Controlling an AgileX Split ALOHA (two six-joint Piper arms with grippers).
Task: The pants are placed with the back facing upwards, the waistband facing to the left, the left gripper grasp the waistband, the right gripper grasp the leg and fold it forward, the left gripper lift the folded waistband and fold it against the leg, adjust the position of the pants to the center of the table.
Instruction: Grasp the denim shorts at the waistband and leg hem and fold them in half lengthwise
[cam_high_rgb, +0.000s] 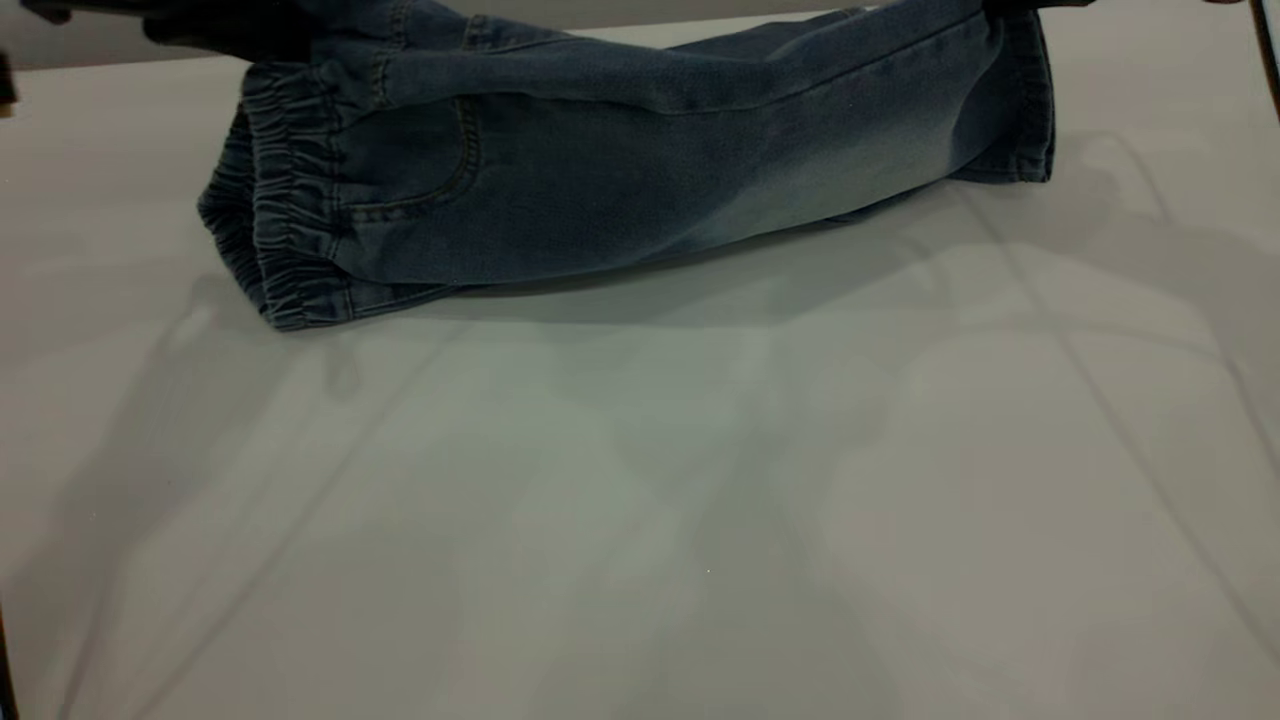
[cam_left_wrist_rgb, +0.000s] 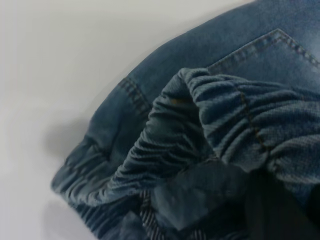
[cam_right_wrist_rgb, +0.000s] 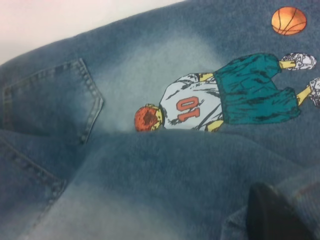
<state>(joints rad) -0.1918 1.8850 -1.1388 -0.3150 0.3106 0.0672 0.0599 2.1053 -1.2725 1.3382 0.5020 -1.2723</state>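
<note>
— Bare grey-white table (cam_high_rgb: 640, 520) fills the near side of the exterior view, crossed only by faint shadows. What lies beyond it?

— Blue denim pants (cam_high_rgb: 620, 190), at the far edge, folded lengthwise so one leg lies over the other. The gathered elastic waistband (cam_high_rgb: 290, 220) sits at the left, a curved front pocket (cam_high_rgb: 410, 160) just beside it, and the leg (cam_high_rgb: 860, 140) on top runs right, with a large pale faded patch toward its hem.

— And the print?

— From the right wrist, a basketball player (cam_right_wrist_rgb: 220, 100) in a white number 10 shirt and teal shorts shows on the lower leg, an orange ball (cam_right_wrist_rgb: 289, 20) nearby, with the plain leg draped partly across.

— The grippers?

— Left gripper (cam_left_wrist_rgb: 275, 210): only a dark shape against the bunched waistband; whether it pinches the cloth, I cannot tell. Right gripper (cam_right_wrist_rgb: 272, 212): one dark fingertip touching denim near the hem; its grip is also unclear.
</note>
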